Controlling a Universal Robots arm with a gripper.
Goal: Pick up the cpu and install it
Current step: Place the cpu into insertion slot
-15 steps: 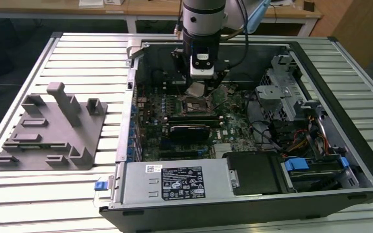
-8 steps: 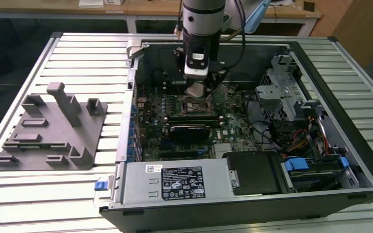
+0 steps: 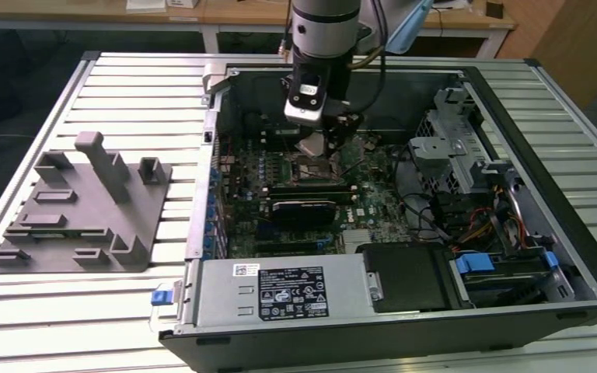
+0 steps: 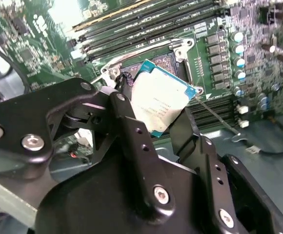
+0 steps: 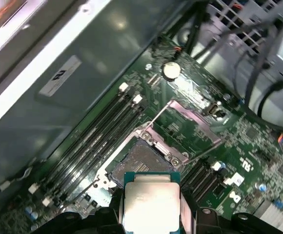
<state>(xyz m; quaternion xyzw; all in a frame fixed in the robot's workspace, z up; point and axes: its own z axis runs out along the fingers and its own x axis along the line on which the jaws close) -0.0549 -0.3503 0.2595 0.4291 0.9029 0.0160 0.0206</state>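
Observation:
My gripper (image 3: 315, 140) hangs inside the open computer case, shut on the cpu (image 3: 313, 146). In both wrist views the cpu (image 4: 162, 100) (image 5: 151, 202) is a flat square chip with a silver-white top and a teal edge, clamped between two black fingers (image 4: 126, 105) (image 5: 189, 214). It is held tilted, just above the motherboard. The open socket (image 5: 142, 163) (image 4: 157, 62) lies directly beneath and slightly beyond the chip, its metal load frame (image 5: 190, 127) flipped back. In the exterior view the socket (image 3: 317, 168) sits just below the gripper.
A grey fixture block (image 3: 81, 206) rests on the slatted table at the exterior view's left. Memory slots (image 5: 100, 134) flank the socket. A power supply (image 3: 283, 291), a drive cage (image 3: 454, 151) and loose cables (image 3: 434, 210) crowd the case. Case walls (image 3: 207, 116) enclose the arm.

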